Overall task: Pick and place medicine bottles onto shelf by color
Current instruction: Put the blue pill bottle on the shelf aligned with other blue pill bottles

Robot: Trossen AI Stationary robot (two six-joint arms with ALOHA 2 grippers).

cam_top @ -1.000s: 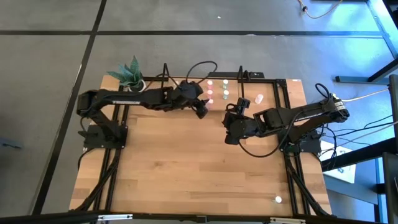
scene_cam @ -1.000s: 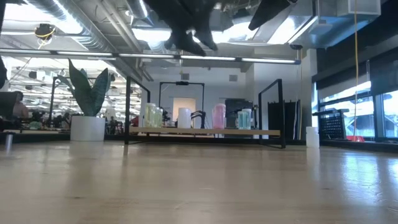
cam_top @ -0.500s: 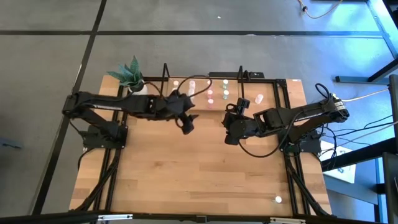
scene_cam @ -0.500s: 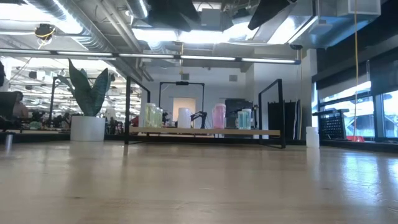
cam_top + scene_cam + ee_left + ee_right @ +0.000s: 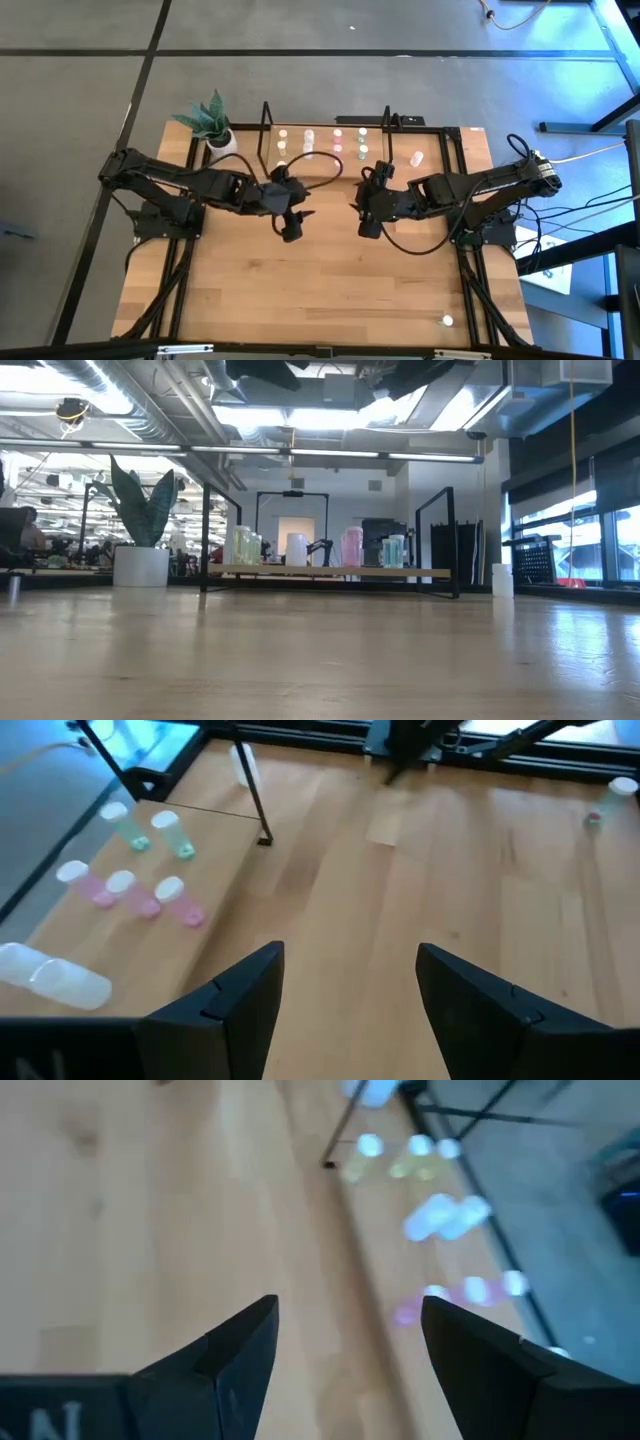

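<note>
The shelf (image 5: 325, 145) stands at the table's far edge. Small medicine bottles stand on its board in groups: yellowish (image 5: 245, 546), white (image 5: 297, 549), pink (image 5: 120, 882) and greenish (image 5: 165, 821). One loose bottle (image 5: 417, 159) lies on the table right of the shelf. Another (image 5: 447, 321) stands near the front right corner. My left gripper (image 5: 290, 225) hovers open and empty over the table, near of the shelf. My right gripper (image 5: 365, 215) hovers beside it to the right, also open and empty.
A potted plant (image 5: 212, 122) in a white pot stands at the far left corner, beside the shelf's left frame. The shelf's black end frames (image 5: 266, 125) rise above its board. Bare wooden tabletop (image 5: 320, 290) stretches toward the near edge.
My left gripper has drawn back from above the shelf toward the table's near edge and a little to the left, staying open and empty, and its wrist has rolled somewhat. My right gripper has stayed in place and turned slightly.
</note>
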